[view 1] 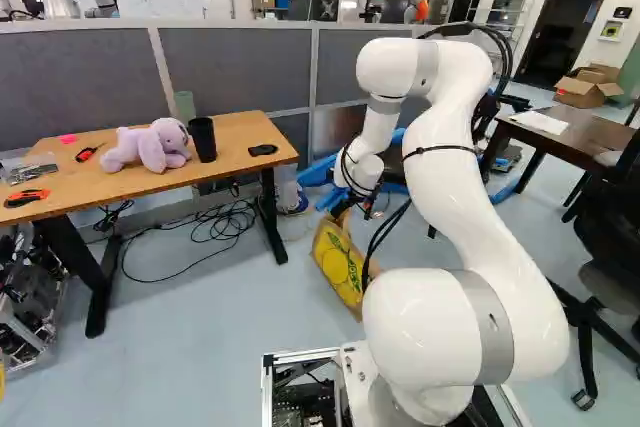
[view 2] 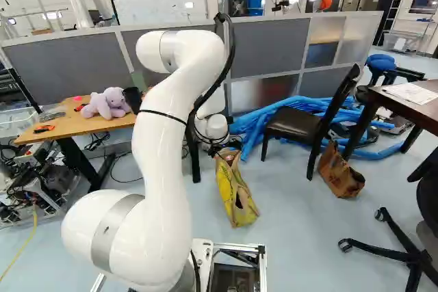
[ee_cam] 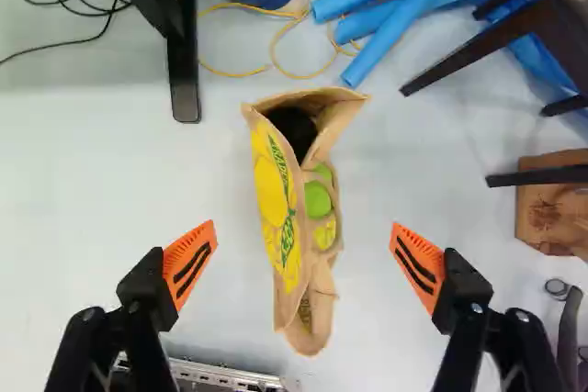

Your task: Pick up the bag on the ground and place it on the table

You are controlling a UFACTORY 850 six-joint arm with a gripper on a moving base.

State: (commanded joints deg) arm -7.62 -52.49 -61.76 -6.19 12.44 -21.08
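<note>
Seemingly at pre-grasp over the yellow-printed paper bag (ee_cam: 283, 208), with end effector (ee_cam: 304, 227) spread wide. Next, descend astride it and pinch before any lift.

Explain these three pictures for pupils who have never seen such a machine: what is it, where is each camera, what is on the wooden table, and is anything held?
The machine is a white robot arm on a moving base. Two cameras sit on that base behind the arm, left and right, looking ahead; the third, on its wrist, looks along the gripper. The gripper's two orange-padded fingers stand wide apart, holding nothing. Ahead of them, a brown and yellow bag is on the floor. The wooden table bears a purple plush toy, a black cup and smaller items.
</note>
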